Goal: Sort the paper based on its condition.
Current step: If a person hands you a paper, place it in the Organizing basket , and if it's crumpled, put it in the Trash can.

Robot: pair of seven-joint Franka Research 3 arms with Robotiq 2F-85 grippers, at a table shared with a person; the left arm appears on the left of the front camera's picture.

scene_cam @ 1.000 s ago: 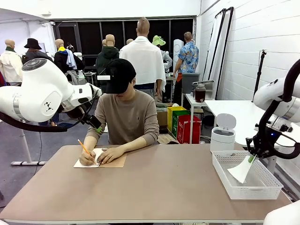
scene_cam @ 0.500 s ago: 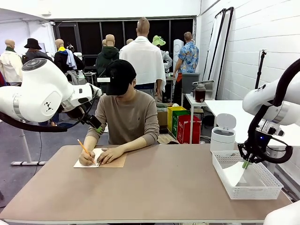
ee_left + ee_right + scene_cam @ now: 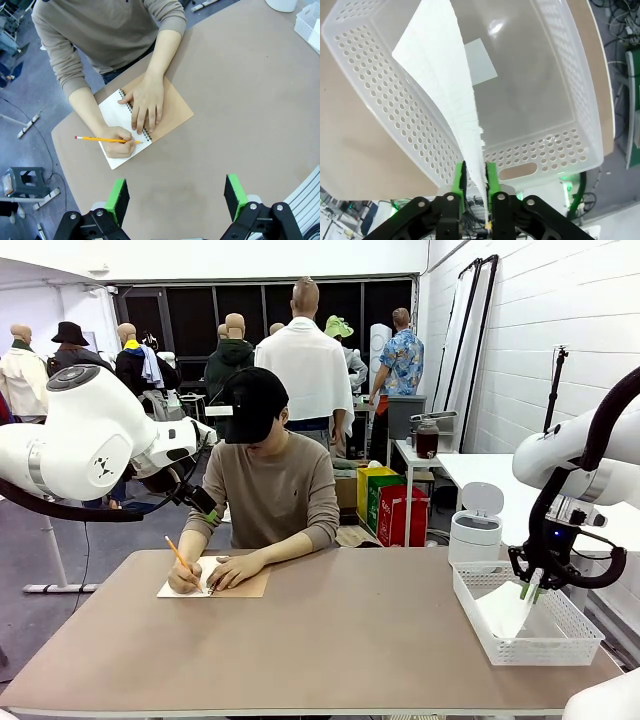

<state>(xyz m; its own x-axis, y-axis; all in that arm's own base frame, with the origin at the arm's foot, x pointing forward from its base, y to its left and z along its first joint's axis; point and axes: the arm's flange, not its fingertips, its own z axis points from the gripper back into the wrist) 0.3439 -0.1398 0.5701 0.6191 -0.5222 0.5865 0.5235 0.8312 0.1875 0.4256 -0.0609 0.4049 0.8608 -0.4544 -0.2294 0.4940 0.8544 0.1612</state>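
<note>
My right end effector is clamped on the ragged edge of the paper; the sheet hangs down into the white basket, perhaps touching its floor. My left end effector hovers wide open, empty, above the tabletop.

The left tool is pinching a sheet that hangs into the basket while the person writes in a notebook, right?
No, it's the right tool pinching the paper, as the right wrist view shows; the rest holds. The left tool is open.
</note>
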